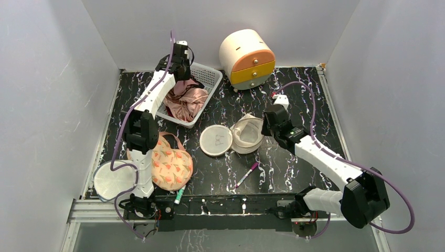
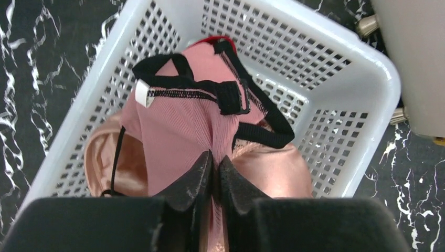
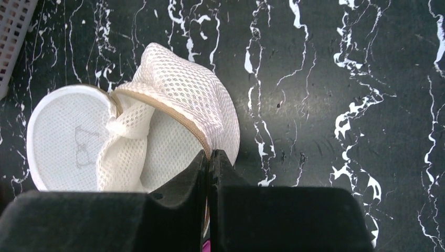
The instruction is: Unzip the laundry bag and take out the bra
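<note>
Laundry bag lies unzipped at mid-table, with its flat round face swung out toward the left arm's side. Right pincer is closed on the bag's zip rim. Left pincer is closed on the pink, black-trimmed bra, holding it over the white lattice basket.

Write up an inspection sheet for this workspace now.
Surface: black marbled table, white veining.
Job's things: laundry bag unzipped, lying open; pink bra hanging over the white basket.
Clutter: floral padded piece, round white mesh piece, purple marker, drawer cabinet.
Grippers: left gripper shut on the bra; right gripper shut on the bag's rim.
Cables: purple cables loop along both arms.
Surroundings: plain grey walls.
</note>
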Tool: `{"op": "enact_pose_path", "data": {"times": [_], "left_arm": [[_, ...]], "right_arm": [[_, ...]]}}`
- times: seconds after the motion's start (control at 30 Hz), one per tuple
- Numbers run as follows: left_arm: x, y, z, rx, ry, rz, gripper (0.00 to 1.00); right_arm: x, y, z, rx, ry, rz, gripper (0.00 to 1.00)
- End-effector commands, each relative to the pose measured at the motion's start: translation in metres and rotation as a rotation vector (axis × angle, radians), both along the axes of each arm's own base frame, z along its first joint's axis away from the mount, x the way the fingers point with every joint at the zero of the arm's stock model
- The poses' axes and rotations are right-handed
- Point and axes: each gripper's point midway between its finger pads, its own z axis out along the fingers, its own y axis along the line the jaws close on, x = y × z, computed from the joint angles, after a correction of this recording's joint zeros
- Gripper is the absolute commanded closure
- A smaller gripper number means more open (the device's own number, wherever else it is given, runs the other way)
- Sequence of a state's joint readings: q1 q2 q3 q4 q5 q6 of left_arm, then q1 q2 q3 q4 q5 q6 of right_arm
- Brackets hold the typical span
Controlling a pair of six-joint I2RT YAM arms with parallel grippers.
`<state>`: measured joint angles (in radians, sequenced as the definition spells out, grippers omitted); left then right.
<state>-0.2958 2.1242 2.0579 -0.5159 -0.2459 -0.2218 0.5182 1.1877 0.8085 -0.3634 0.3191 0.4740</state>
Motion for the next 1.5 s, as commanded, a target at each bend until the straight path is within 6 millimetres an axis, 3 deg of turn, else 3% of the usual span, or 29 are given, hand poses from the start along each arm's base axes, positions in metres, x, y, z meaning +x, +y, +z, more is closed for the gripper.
{"op": "enact_pose_path", "data": {"times": [0.0,0.13,0.27,0.33,0.47,0.53,0.67,0.7,0.8,0.93,1.03,1.13,1.23,1.47], "left_arm": [[-0.013,0.004,0.020,-0.038,-0.002,0.012,0.86],[-0.021,0.005,0.014,-0.039,0.022,0.012,0.65],[-0.031,0.001,0.024,-0.077,0.022,-0.002,0.43],[-0.039,-0.009,0.032,-0.141,0.014,-0.033,0.36],[-0.070,-0.035,0.043,-0.291,0.012,-0.118,0.08],[-0.089,-0.051,0.049,-0.344,0.001,-0.176,0.02],[-0.138,-0.087,0.054,-0.358,-0.019,-0.278,0.02],[-0.152,-0.096,0.050,-0.356,-0.014,-0.302,0.02],[-0.194,-0.122,0.036,-0.367,0.021,-0.363,0.01],[-0.240,-0.145,0.016,-0.399,0.068,-0.418,0.02],[-0.266,-0.152,-0.011,-0.387,0.132,-0.428,0.02],[-0.277,-0.151,-0.037,-0.366,0.195,-0.411,0.02],[-0.277,-0.146,-0.061,-0.326,0.221,-0.380,0.03],[-0.261,-0.151,-0.108,-0.232,0.303,-0.341,0.39]], "right_arm": [[0.026,-0.010,0.024,0.000,-0.079,-0.061,1.00],[0.035,-0.023,0.026,0.000,-0.082,-0.085,1.00],[0.043,-0.042,0.025,-0.001,-0.080,-0.120,1.00],[0.047,-0.054,0.024,-0.005,-0.073,-0.144,1.00],[0.050,-0.076,0.018,-0.011,-0.054,-0.183,1.00],[0.049,-0.079,0.015,-0.004,-0.046,-0.185,0.98],[0.044,-0.077,0.012,0.008,-0.028,-0.169,0.79],[0.043,-0.075,0.012,0.014,-0.025,-0.160,0.69],[0.038,-0.074,0.016,0.026,-0.028,-0.151,0.54],[0.033,-0.071,0.034,0.052,-0.067,-0.132,0.29],[0.030,-0.068,0.058,0.079,-0.124,-0.110,0.13],[0.026,-0.065,0.079,0.100,-0.177,-0.088,0.10],[0.021,-0.061,0.093,0.119,-0.209,-0.056,0.09],[0.014,-0.058,0.088,0.124,-0.182,-0.033,0.09]]}}
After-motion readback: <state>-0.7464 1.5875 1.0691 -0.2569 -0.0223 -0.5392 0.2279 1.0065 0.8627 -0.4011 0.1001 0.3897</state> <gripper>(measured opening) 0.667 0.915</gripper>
